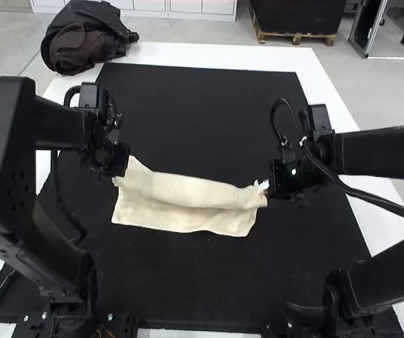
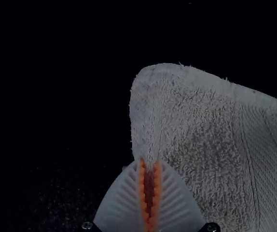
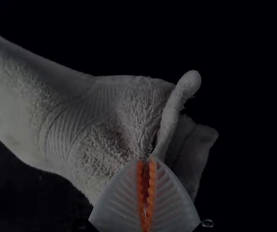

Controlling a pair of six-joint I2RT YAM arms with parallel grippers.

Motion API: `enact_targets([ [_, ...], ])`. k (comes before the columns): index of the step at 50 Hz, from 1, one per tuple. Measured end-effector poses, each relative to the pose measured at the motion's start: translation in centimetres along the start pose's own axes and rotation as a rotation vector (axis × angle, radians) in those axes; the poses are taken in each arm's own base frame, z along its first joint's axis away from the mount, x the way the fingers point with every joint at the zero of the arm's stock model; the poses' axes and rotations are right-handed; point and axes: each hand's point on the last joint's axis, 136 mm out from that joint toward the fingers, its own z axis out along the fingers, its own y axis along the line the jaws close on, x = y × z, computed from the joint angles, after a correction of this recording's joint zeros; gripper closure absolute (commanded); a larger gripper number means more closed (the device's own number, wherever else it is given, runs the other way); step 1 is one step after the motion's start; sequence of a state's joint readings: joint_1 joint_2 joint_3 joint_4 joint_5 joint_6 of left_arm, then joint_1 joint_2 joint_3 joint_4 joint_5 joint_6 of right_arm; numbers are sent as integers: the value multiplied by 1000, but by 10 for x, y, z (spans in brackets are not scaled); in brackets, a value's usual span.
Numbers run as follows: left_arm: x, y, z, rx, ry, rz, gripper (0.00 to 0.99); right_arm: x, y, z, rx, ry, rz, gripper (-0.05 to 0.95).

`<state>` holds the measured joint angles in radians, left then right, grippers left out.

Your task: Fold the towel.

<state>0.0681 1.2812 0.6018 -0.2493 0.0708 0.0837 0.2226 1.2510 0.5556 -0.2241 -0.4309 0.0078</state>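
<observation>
In the high view the cream towel [image 1: 188,217] lies across the middle of the black mat, its far part raised in a loose roll between the two grippers and its near part flat. My left gripper [image 1: 123,169] is at the towel's left end, my right gripper [image 1: 267,186] at its right end. In the left wrist view the left gripper [image 2: 149,162] is shut on an edge of the towel [image 2: 201,125] near a rounded corner. In the right wrist view the right gripper [image 3: 147,160] is shut on a pinched, bunched part of the towel [image 3: 114,106].
A dark bundle of fabric [image 1: 86,39] sits on the white table's far left corner. The black mat [image 1: 202,105] stretches beyond and in front of the towel. A cable [image 1: 360,193] hangs along the right arm.
</observation>
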Motion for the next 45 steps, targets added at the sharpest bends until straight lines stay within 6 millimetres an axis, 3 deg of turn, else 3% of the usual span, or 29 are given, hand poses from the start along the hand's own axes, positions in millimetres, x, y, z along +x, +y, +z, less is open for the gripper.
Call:
enact_targets([
  [10, 20, 0, 2, -15, 27, 15, 970, 8, 1, 3, -5, 13, 1, 928],
  [34, 21, 4, 6, -54, -62, 41, 970, 20, -9, 23, -3, 12, 1, 918],
  [36, 23, 5, 7, -60, -66, 45, 952, 22, -11, 26, 0, 18, 4, 856],
  [39, 25, 6, 8, -70, -69, 52, 877, 22, -13, 28, 6, 18, 3, 820],
  [42, 27, 8, 9, -82, -69, 56, 798, 22, -14, 29, 7, 16, 3, 687],
  [45, 28, 9, 9, -94, -69, 62, 707, 21, -16, 31, 15, 11, 0, 638],
])
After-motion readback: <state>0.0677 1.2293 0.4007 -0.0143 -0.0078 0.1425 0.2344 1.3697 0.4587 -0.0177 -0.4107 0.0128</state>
